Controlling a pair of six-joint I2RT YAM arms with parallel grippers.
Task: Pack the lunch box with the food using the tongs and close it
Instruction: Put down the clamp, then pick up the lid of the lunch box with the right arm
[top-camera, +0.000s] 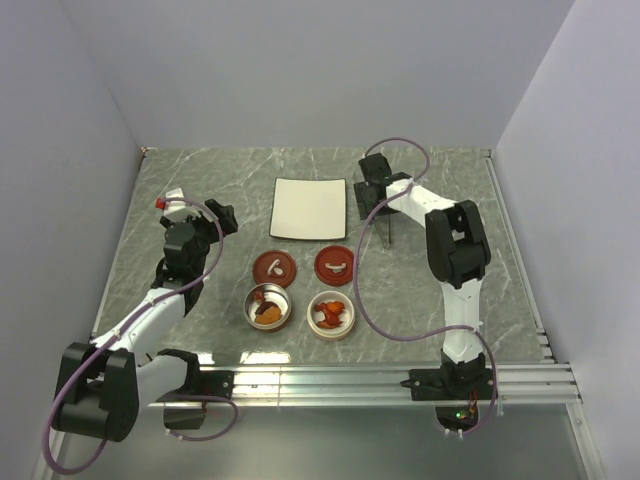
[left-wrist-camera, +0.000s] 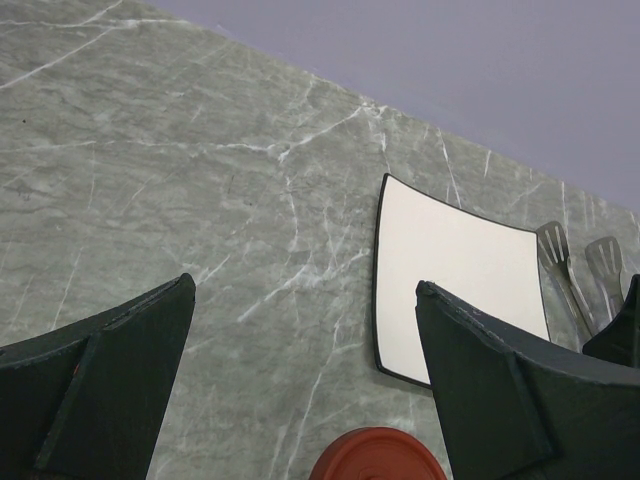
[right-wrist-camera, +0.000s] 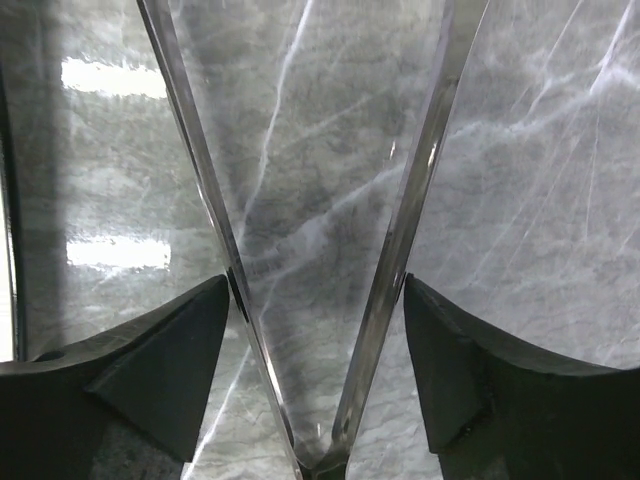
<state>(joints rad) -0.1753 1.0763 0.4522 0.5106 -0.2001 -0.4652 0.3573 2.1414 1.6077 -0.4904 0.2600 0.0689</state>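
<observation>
The tongs (right-wrist-camera: 416, 200) lie between my right gripper's (right-wrist-camera: 316, 285) fingers, hinge end toward the wrist. Their two slim arms are spread wide, and each one presses against a fingertip. The tongs' flat heads (left-wrist-camera: 556, 250) show beyond the empty white plate (left-wrist-camera: 455, 270). The lunch box is two round tins (top-camera: 268, 307) (top-camera: 331, 314) that hold the red, orange and brown food (top-camera: 334, 316). Their red lids (top-camera: 273, 266) (top-camera: 334, 264) lie beside them. My left gripper (left-wrist-camera: 305, 290) hangs open over bare table, left of the plate, with nothing between its fingers.
The white plate (top-camera: 310, 208) sits at the back middle of the marble table. Grey walls close the table on three sides. A metal rail (top-camera: 400, 378) runs along the near edge by the arm bases. Purple cables loop off both arms.
</observation>
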